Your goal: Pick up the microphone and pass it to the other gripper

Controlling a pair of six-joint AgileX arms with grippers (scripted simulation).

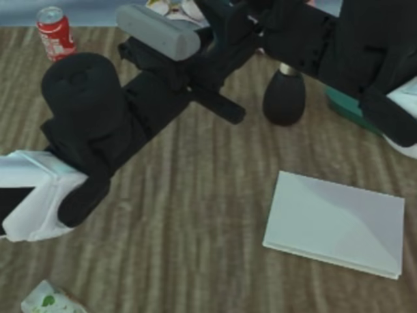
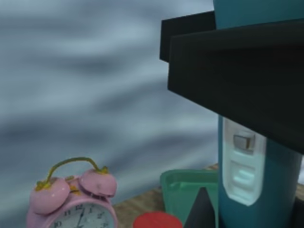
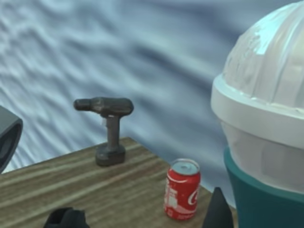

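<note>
The microphone (image 2: 251,166) has a teal handle with a white button strip; its rounded white-grey head (image 3: 266,95) fills the right wrist view. From above it is hidden under the arms. My left gripper (image 2: 251,213), on an arm with a white segment, is shut on the lower handle, one fingertip (image 2: 202,211) against its side. The other gripper, my right gripper (image 1: 264,29) on the other arm with a white segment, crosses the upper handle with its black fingers (image 2: 237,71). One fingertip (image 3: 217,209) lies flush against the teal. Both grippers meet above the table's far middle, my left gripper (image 1: 225,39) just left of the right.
Below the grippers is a black bottle (image 1: 283,98) with a red cap (image 2: 156,221). A red can (image 1: 55,32) is far left, near a drill (image 3: 107,128). Also here: a pink alarm clock (image 2: 76,199), a teal bin (image 1: 348,107) and a white pad (image 1: 335,222).
</note>
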